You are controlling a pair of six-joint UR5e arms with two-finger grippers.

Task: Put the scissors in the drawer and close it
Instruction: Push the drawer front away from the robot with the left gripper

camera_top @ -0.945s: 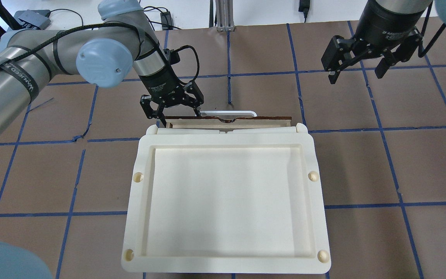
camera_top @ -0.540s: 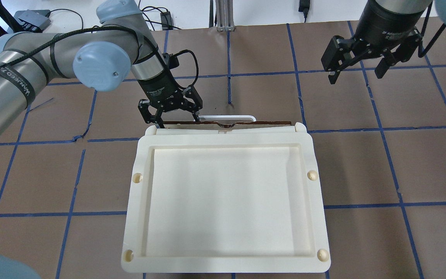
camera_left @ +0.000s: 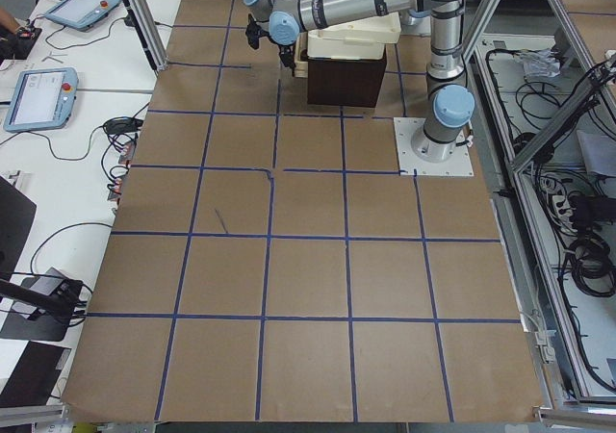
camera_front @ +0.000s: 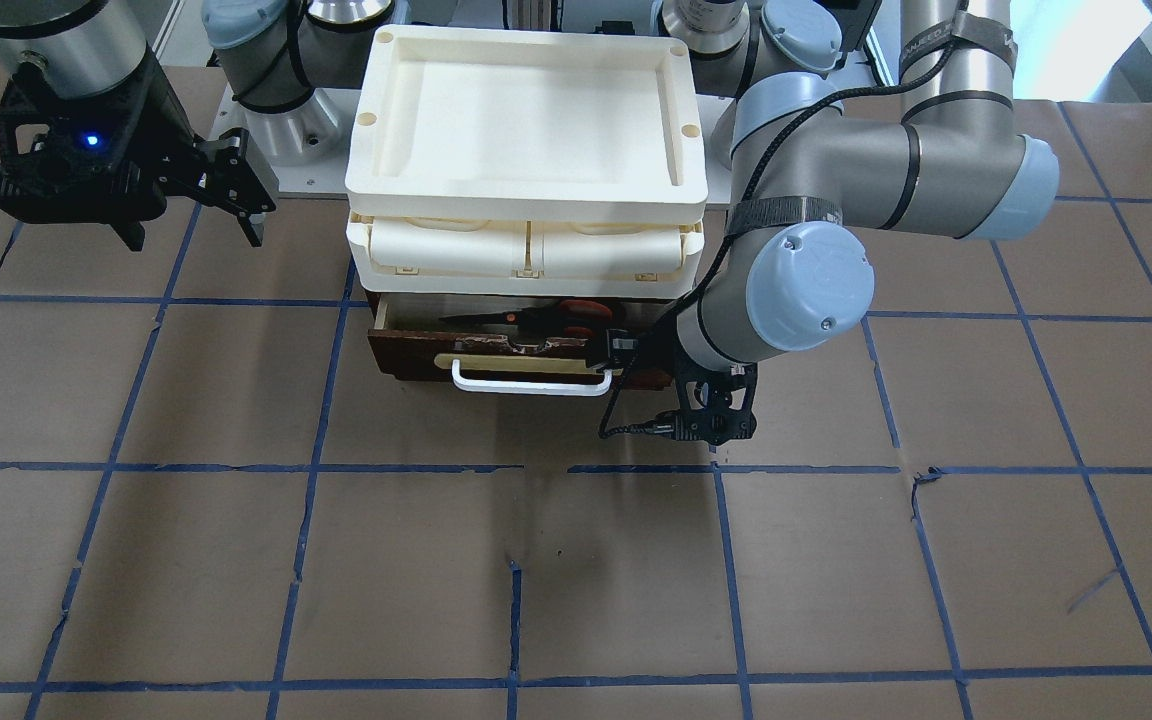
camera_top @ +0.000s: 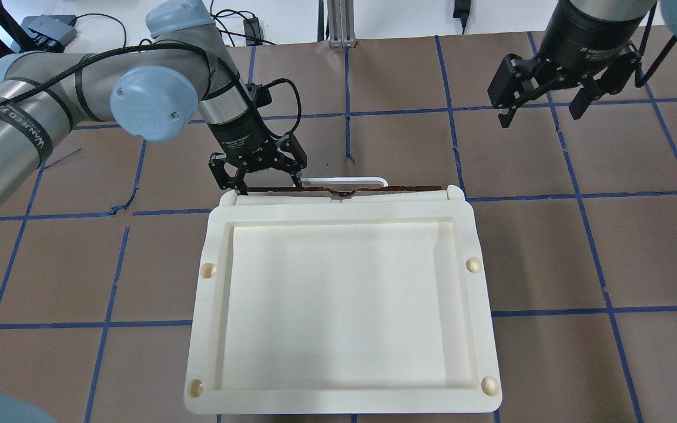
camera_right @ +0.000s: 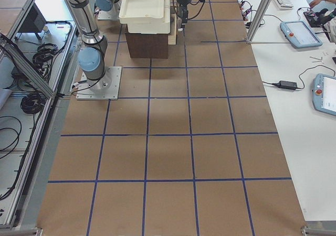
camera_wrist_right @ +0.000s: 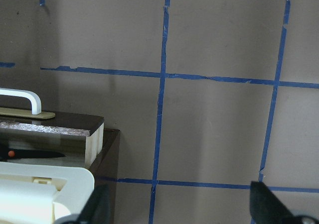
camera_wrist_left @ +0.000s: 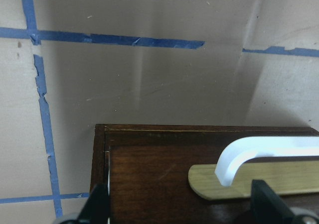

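Note:
The drawer point(camera_front: 406, 352) has a dark brown front and a white bar handle point(camera_front: 526, 386). It stands slightly open under the cream tray unit. The scissors point(camera_front: 536, 317) lie inside it, orange loops to the right, and a blade also shows in the right wrist view point(camera_wrist_right: 30, 154). My left gripper point(camera_top: 269, 184) is open, with its fingertips against the left end of the drawer front point(camera_wrist_left: 174, 169). My right gripper point(camera_top: 541, 111) is open and empty. It hangs high, off to the right of the drawer.
The cream tray unit point(camera_top: 197, 305) sits on top of the dark cabinet point(camera_left: 342, 79) and hides most of the drawer from above. Brown table paper with blue tape lines point(camera_top: 579, 200) surrounds it. The left arm's cable point(camera_front: 626, 430) hangs in front of the drawer.
My left gripper has moved toward the cabinet and pushed the drawer in. The strip of pale wood seen from above has shrunk to a thin brown edge. The right arm has not moved.

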